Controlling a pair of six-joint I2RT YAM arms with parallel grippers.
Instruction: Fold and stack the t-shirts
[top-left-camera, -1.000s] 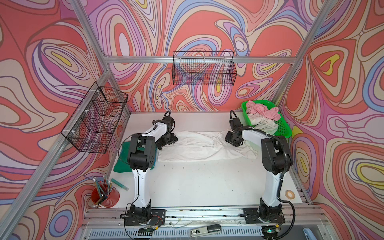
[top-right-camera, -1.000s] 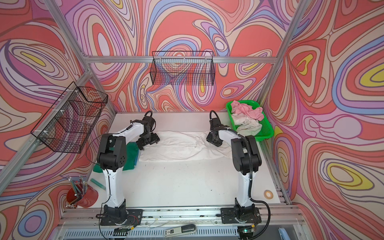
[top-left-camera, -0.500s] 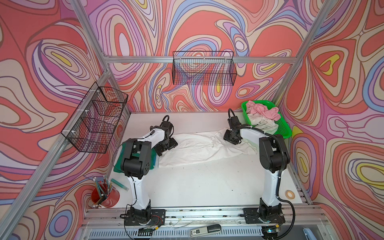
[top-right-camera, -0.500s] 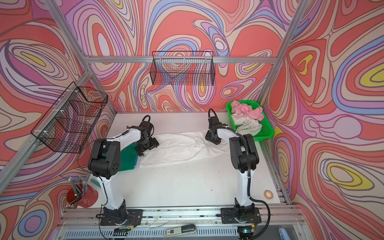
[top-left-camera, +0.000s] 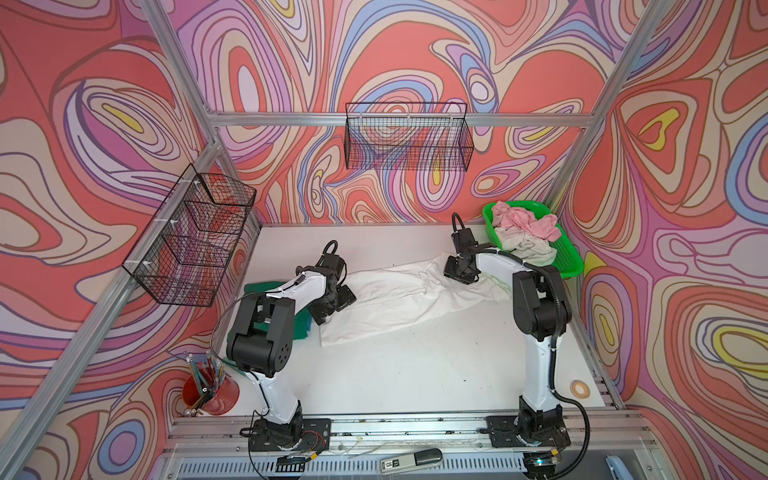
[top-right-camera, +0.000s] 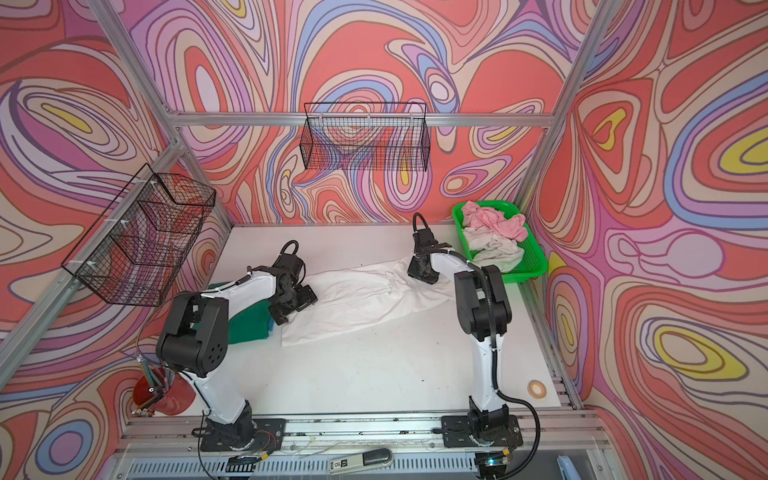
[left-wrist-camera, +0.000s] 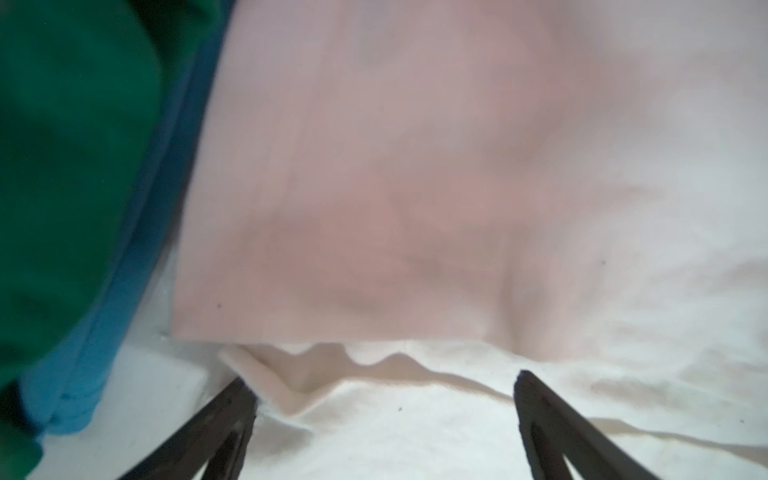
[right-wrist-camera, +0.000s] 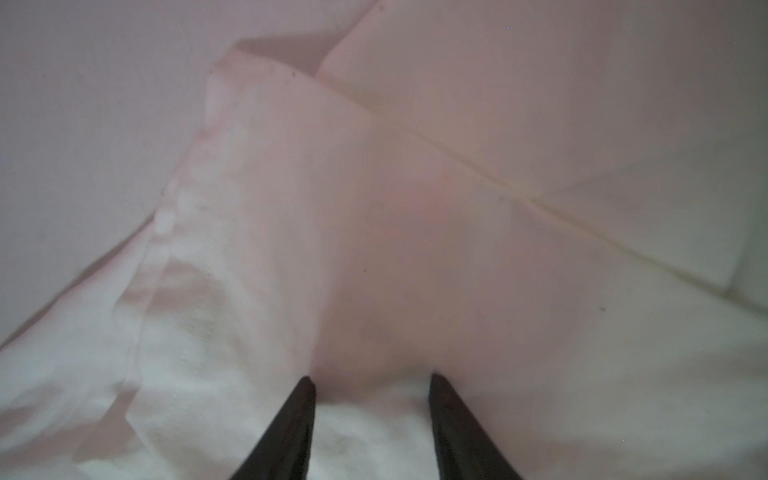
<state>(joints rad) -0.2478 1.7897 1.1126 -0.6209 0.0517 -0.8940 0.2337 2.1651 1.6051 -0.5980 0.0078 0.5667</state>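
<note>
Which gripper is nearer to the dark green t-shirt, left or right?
Left. The left gripper sits at the end of the white t-shirt right beside the dark green t-shirt; the right gripper is at the opposite end, close to the green basket.

The left gripper (top-left-camera: 336, 306) has slid toward the front. The shirt (top-left-camera: 399, 299) has followed at that end and now lies slanted.

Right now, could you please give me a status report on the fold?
Left tool open over white t-shirt corner. Right tool resting part open on its other end. Dark green t-shirt close beside.
</note>
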